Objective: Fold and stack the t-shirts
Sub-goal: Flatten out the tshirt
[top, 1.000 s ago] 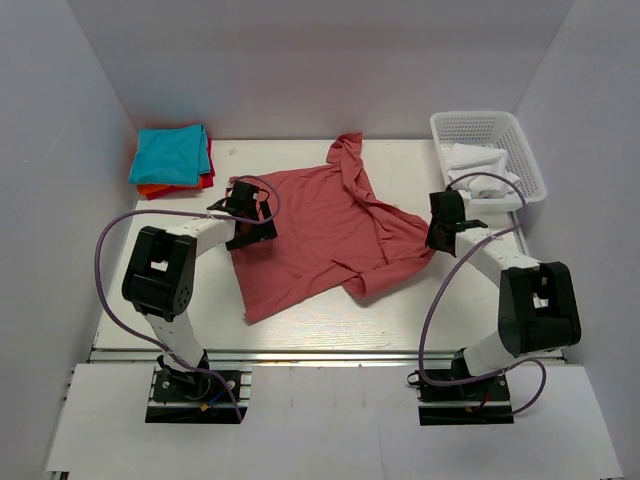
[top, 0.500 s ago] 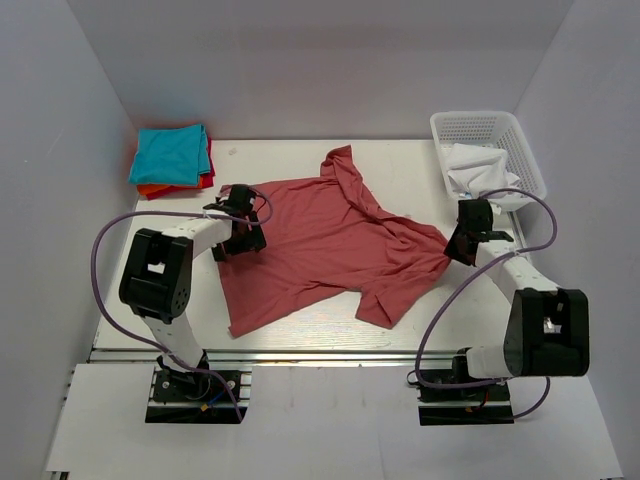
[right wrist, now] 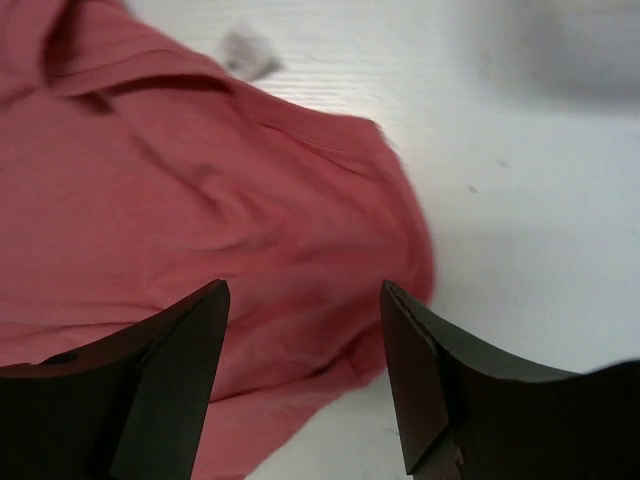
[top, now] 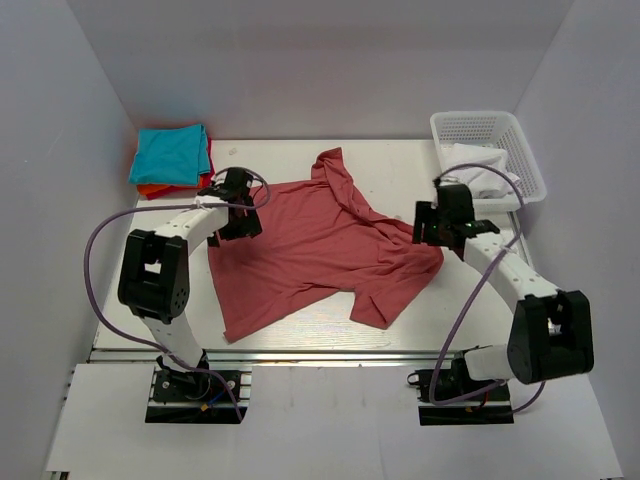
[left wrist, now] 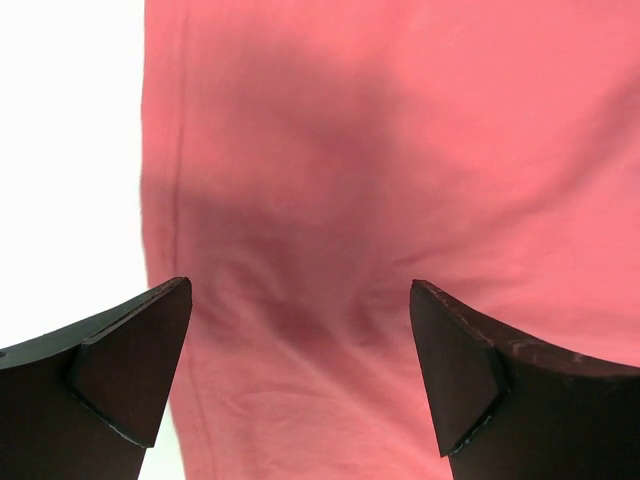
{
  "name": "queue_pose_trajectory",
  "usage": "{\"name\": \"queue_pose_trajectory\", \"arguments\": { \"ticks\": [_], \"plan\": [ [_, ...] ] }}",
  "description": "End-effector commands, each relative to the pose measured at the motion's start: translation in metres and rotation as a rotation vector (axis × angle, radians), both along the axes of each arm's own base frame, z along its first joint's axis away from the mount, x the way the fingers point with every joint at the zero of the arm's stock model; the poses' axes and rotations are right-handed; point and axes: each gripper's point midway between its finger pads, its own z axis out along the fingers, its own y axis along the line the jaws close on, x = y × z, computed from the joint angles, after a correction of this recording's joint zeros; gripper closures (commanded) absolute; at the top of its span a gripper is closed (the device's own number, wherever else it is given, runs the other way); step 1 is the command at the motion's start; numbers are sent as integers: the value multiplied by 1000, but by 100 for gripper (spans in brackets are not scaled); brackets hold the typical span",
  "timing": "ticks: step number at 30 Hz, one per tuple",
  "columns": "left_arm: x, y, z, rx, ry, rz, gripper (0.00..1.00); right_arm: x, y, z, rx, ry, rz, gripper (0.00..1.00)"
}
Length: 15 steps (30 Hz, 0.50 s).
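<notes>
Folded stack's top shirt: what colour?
The top shirt is teal, clearest in the top external view.

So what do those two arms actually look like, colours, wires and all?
The left arm and right arm match: white links between chunky black joints, each rising from a black base on a metal rail. A thin purple cable loops loosely beside each arm. The jaws are dark, matte wedges. No markings show.

Bright, even light; right wrist view blurs the salmon-red t-shirt (right wrist: 150,200).
</notes>
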Motion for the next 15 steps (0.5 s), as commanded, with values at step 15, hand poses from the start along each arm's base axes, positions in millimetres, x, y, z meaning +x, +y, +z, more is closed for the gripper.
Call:
{"name": "queue_pose_trajectory", "arguments": {
  "ticks": [15],
  "plan": [
    [84,-22,3,-17,-140,-96,0,159,200,27,60,-171,631,32]
  ]
}}
